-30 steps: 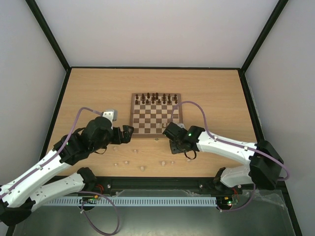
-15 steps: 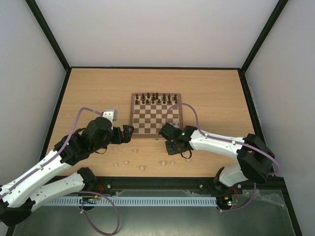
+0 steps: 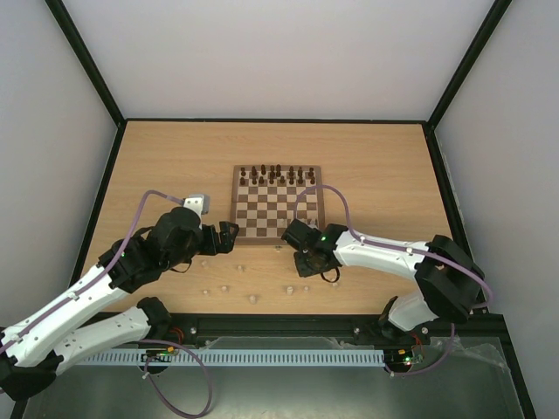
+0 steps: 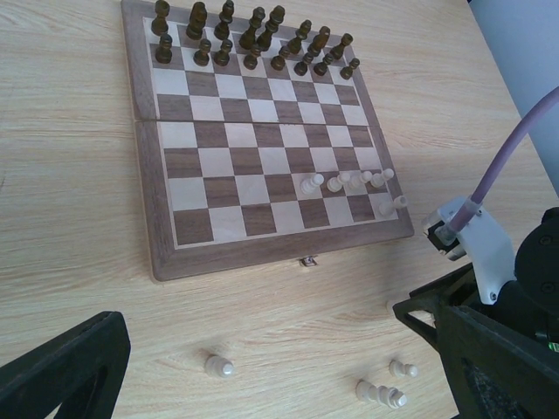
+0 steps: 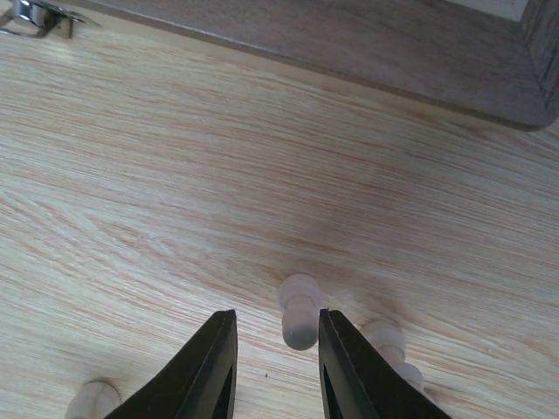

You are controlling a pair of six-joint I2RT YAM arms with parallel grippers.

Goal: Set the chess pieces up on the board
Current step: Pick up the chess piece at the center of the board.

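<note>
The board (image 3: 276, 209) lies mid-table, with dark brown pieces on its far rows. Several pale chess pieces (image 4: 354, 182) stand on its near right squares. More pale pieces lie on the table in front of it (image 3: 252, 298), three of them in the left wrist view (image 4: 218, 366). My right gripper (image 5: 276, 316) is open and low over the table, just in front of the board's near right edge. A pale pawn (image 5: 299, 312) stands between its fingers, closer to the right one. My left gripper (image 3: 229, 236) is open wide and empty, near the board's left front corner.
The board's latch (image 5: 35, 13) is at the far left of the right wrist view. Another pale piece (image 5: 393, 347) lies just right of the right finger, and one (image 5: 92, 399) at lower left. The right arm (image 4: 489, 288) fills the right of the left wrist view.
My right gripper has moved down toward the table in front of the board's near right corner. The left arm has barely moved.
</note>
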